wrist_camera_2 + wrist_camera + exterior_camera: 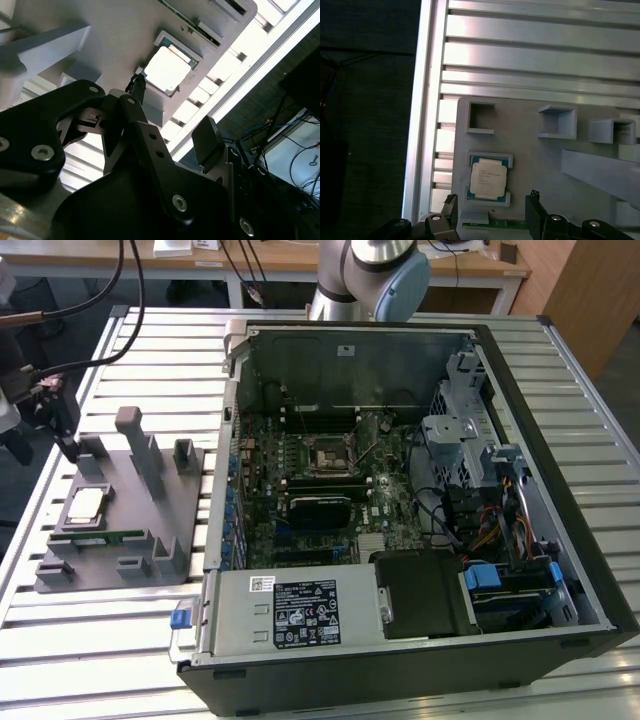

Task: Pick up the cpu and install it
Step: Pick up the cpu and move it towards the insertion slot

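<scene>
Chip (488,181) lies flat in a shallow pocket (490,159) of the grey holder (520,150), near the bench (520,60) edge, so it cannot slide away. The gripper (492,210) hangs over it, empty, with fingers (535,215) spread wider than the chip, so both its sides are reachable.

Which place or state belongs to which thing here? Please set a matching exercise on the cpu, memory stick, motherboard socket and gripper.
Things:
1. cpu
2. memory stick
3. motherboard socket
4. gripper

Places or states:
A. inside the computer case
B. open, above the grey fixture, holding nothing
C. seated in a square pocket of the fixture
D. lying in a long slot beside the cpu's pocket

Pairs: 1-C; 2-D; 3-A; 4-B
</scene>
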